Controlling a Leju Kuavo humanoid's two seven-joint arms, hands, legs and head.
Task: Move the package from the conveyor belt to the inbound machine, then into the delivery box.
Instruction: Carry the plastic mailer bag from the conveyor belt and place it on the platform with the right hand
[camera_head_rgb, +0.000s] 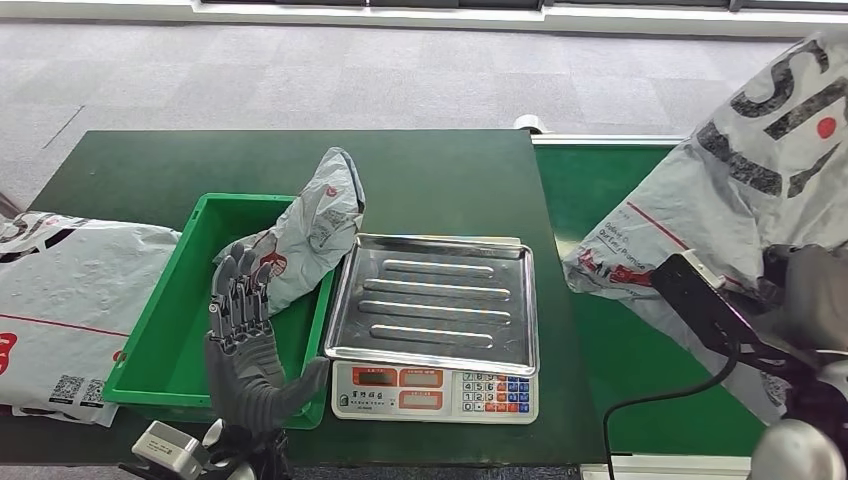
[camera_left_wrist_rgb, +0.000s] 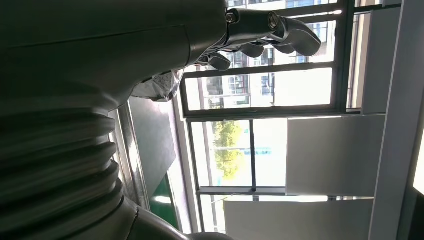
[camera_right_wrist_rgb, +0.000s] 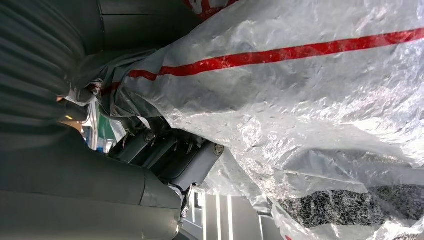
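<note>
Overhead, right hand (camera_head_rgb: 812, 300) fingers around raised package (camera_head_rgb: 760, 170); left hand (camera_head_rgb: 245, 345) upright, fingers spread.

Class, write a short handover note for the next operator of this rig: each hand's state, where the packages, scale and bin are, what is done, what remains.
Left hand: raised over the green bin, fingers apart, holding nothing.
Right hand: grips a large grey package, lifted above the conveyor belt.
Scale tray: bare.
One smaller package already lies in the bin, leaning over its rim.
Left to do: set the held package on the scale, then move it into the bin.
</note>
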